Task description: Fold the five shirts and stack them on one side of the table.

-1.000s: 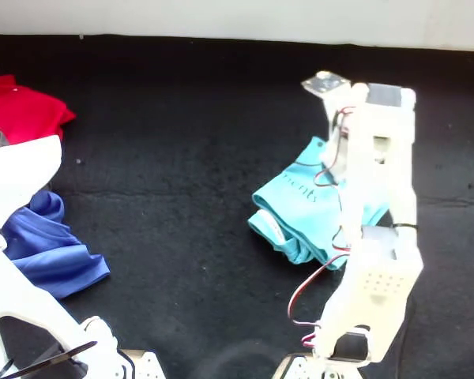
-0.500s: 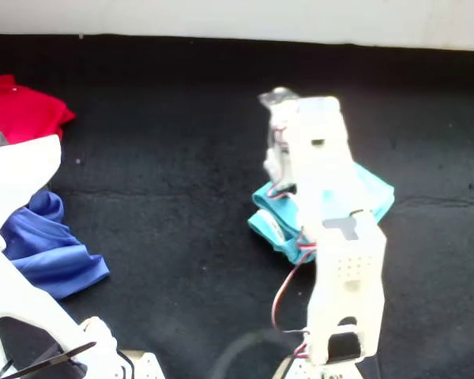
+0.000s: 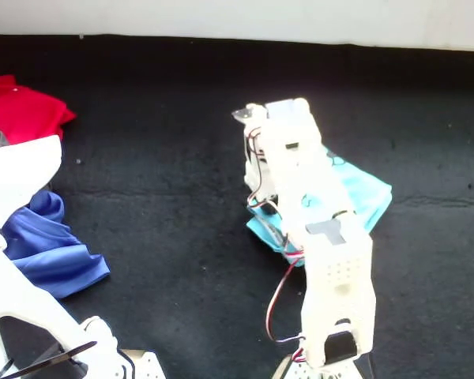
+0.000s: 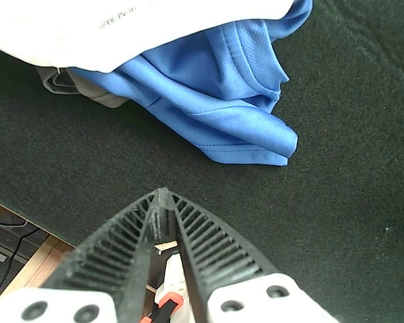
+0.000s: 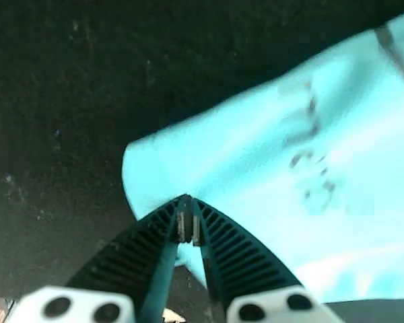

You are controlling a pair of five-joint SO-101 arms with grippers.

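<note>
A turquoise shirt (image 3: pixel 363 193) lies bunched right of the table's middle. My right arm (image 3: pixel 300 166) stands over its left part. In the right wrist view my right gripper (image 5: pixel 186 219) is shut, its tips just above the turquoise shirt (image 5: pixel 269 182) near its edge, with no cloth seen between the fingers. At the left lie a red shirt (image 3: pixel 20 110), a white shirt (image 3: pixel 20 170) and a crumpled blue shirt (image 3: pixel 51 253). My left gripper (image 4: pixel 163 196) is shut and empty near the table's front edge, short of the blue shirt (image 4: pixel 215 101). A grey shirt (image 4: pixel 71 84) peeks from under the white shirt (image 4: pixel 121 20).
The black table cloth (image 3: pixel 158 181) lies bare between the left pile and the turquoise shirt. The left arm's base (image 3: pixel 31 308) fills the lower left corner. A pale wall strip (image 3: pixel 221 16) runs along the far edge. The table's front edge (image 4: pixel 27 232) shows in the left wrist view.
My right arm has swung left across the turquoise shirt, from its right side to its left part. The shirts and the left arm have stayed put.
</note>
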